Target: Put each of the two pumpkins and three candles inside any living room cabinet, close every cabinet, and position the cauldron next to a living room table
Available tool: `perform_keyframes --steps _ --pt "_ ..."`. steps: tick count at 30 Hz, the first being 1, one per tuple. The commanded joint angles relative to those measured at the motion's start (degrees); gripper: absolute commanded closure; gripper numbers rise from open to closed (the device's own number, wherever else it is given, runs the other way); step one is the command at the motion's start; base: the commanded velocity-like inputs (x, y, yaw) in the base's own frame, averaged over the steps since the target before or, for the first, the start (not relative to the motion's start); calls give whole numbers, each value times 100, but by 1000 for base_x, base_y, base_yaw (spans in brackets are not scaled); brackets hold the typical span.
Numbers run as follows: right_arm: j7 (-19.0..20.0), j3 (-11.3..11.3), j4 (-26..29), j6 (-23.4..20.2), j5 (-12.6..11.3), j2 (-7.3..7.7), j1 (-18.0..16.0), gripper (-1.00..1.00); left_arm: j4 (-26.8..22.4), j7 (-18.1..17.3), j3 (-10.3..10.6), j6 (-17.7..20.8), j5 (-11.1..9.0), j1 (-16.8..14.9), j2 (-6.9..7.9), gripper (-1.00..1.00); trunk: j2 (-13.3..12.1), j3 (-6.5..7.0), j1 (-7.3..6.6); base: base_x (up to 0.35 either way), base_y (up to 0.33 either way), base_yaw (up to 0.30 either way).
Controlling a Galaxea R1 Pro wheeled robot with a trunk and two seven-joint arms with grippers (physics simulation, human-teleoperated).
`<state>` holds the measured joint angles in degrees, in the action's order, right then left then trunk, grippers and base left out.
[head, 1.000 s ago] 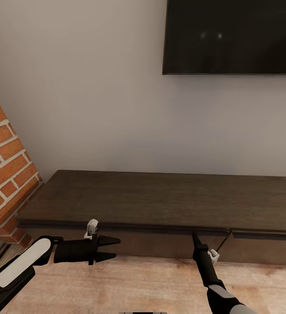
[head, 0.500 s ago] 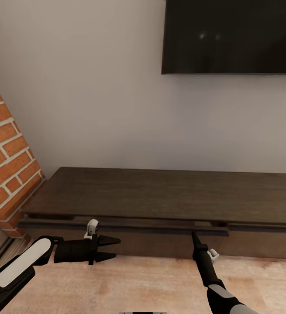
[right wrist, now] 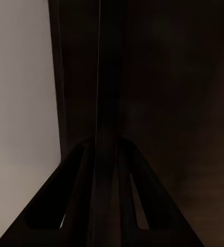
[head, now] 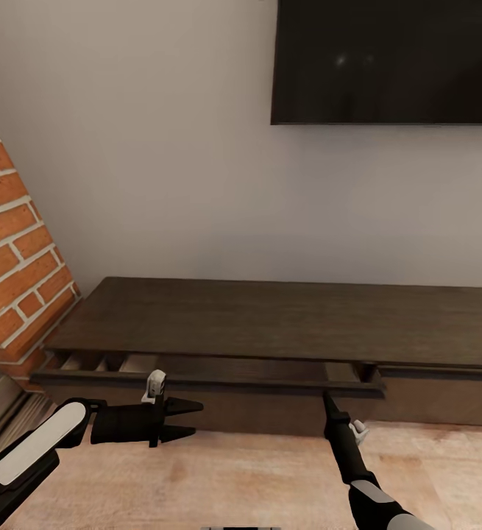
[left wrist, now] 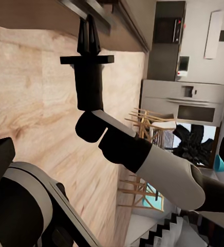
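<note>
Brick fireplace (head: 12,250) at far left, running down to the light wood plank floor (head: 255,478). Left gripper (head: 189,418) hovers low over the floor just in front of the cabinet's left half, pointing sideways along the front; its two black fingers sit slightly apart, nothing between them, no contact with the cabinet. Cabinet (head: 285,324): long, low, dark-brown wood, plain flat top, handleless fronts, set against the pale wall (head: 160,147) with its left end next to the brick. The left drawer (head: 211,384) is pulled out a short way across most of the cabinet's front; pale tan interior shows at its left end and a little at its right end, contents can't be made out. The drawer front to its right sits flush. Right gripper (head: 326,397) is at the drawer's front edge near the right corner, fingers pointing up at the top lip; right wrist view shows the dark panel edge (right wrist: 106,103) running between both fingers (right wrist: 143,206), which are narrowed onto it. Left wrist view shows that gripper (left wrist: 89,38) at the cabinet edge too. Black TV (head: 388,62) is mounted on the wall above the cabinet's right half.
</note>
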<state>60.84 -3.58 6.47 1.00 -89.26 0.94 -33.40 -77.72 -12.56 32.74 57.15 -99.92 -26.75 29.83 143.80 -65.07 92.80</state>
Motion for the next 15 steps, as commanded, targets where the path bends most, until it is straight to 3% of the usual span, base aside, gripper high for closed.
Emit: perform_keyframes --steps 1,15 --pt "7 32 -76 -6 -57 3 0 100 2 -57 12 -2 45 -6 5 -100 2 -6 -2 -141 0 0" --pt "7 32 -76 -6 -57 3 0 100 2 -57 13 -3 43 -6 5 -100 2 -6 -2 -161 0 0"
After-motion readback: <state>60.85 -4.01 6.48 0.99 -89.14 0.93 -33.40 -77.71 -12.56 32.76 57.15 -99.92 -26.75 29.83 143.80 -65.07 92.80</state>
